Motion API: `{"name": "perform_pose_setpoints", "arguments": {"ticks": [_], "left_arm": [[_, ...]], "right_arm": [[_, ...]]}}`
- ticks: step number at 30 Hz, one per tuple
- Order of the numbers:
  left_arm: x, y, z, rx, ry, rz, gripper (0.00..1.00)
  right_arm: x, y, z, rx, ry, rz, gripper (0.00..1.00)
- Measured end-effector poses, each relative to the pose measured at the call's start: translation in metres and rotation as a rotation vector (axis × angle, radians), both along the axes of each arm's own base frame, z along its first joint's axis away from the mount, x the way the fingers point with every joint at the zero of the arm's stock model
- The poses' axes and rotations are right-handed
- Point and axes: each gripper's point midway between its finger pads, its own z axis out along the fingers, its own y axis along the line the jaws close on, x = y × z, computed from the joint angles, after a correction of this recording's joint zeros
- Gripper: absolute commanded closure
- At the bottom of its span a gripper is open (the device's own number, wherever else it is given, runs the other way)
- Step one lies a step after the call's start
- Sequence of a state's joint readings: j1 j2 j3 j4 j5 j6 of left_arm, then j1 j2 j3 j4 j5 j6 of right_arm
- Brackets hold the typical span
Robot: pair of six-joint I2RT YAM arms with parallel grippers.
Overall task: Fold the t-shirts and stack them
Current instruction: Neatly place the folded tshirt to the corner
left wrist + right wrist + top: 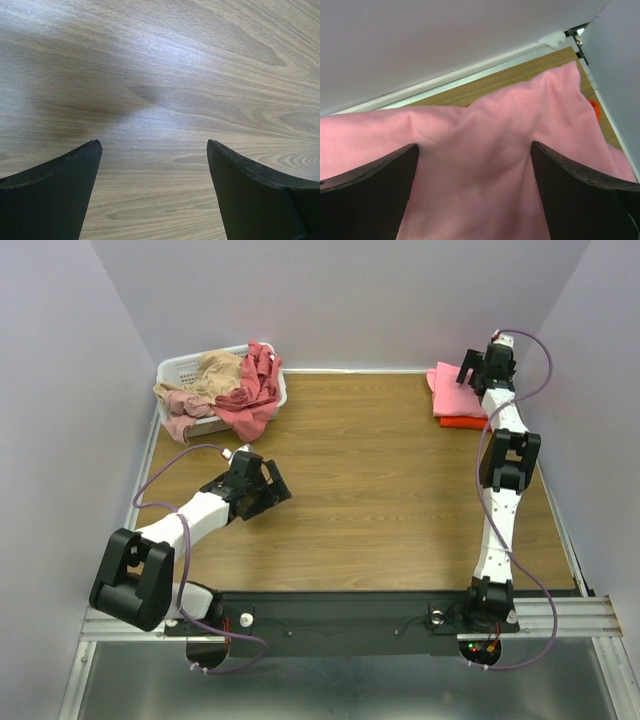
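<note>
A folded bright pink t-shirt (452, 392) lies on top of an orange t-shirt (462, 422) at the table's far right corner. My right gripper (470, 370) is open and rests over the pink shirt; in the right wrist view the gripper (474, 150) has its fingers spread wide with pink cloth (485, 125) filling the gap and a sliver of orange (594, 106) at the right. My left gripper (275, 485) is open and empty above bare wood at the left; it also shows in the left wrist view (154, 150). A dusty rose shirt (255, 390) and a tan shirt (215, 375) are heaped in the basket.
The white plastic laundry basket (180, 368) stands at the far left corner with cloth hanging over its rim. Purple-white walls close in the back and both sides. The wooden table (370, 480) stretches between the arms.
</note>
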State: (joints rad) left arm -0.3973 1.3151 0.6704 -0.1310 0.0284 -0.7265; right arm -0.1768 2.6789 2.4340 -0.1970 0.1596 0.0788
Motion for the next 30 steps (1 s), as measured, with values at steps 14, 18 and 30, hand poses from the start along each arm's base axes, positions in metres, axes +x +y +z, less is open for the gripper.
{"name": "perform_pose_setpoints", "arguments": {"ticks": [14, 18, 30], "left_arm": [[0.000, 0.000, 0.001, -0.002, 0.002, 0.004, 0.02], [-0.003, 0.001, 0.018, -0.019, -0.035, 0.010, 0.02], [-0.027, 0.021, 0.113, -0.125, -0.307, 0.083, 0.02]], "right_arm": [[-0.037, 0.007, 0.037, 0.031, 0.013, -0.021, 0.00], [-0.092, 0.020, 0.100, 0.081, -0.022, -0.041, 0.00], [-0.325, 0.093, 0.103, 0.402, 0.012, -0.095, 0.00]]}}
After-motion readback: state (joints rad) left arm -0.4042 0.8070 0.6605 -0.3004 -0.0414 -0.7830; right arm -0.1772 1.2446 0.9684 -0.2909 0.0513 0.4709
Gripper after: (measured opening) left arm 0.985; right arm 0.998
